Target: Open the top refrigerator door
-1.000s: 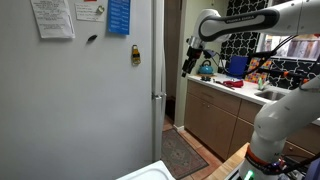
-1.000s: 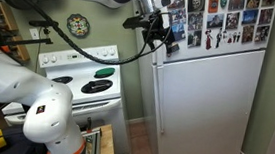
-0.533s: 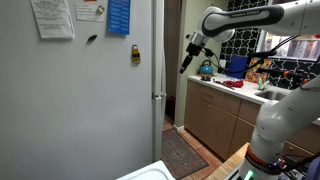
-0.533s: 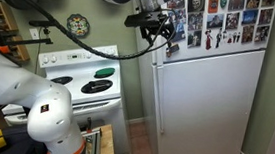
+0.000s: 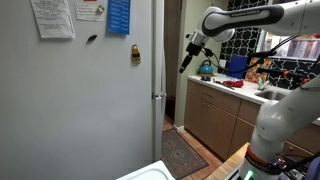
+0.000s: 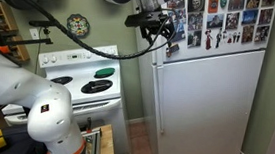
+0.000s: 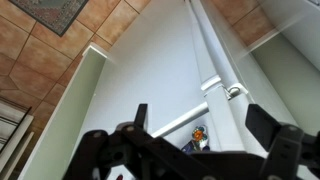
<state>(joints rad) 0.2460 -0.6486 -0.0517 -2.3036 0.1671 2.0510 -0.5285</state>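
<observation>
Hand (image 7: 200, 116) barely shifted; spread wide, holding nothing.

The arm (image 5: 262, 18) is made of glossy white, rounded links with darker bands at the joints. Its lowest links (image 6: 35, 98) swell into broad, smooth, bulbous shells in both exterior views. A black cable (image 6: 80, 48) hangs in a loose loop beneath the white links and runs up to the wrist, where the hand (image 6: 161, 37) is black and blocky; in the wrist view its two fingers (image 7: 140, 115) show as dark, flat, angular bars above a black linkage.
</observation>
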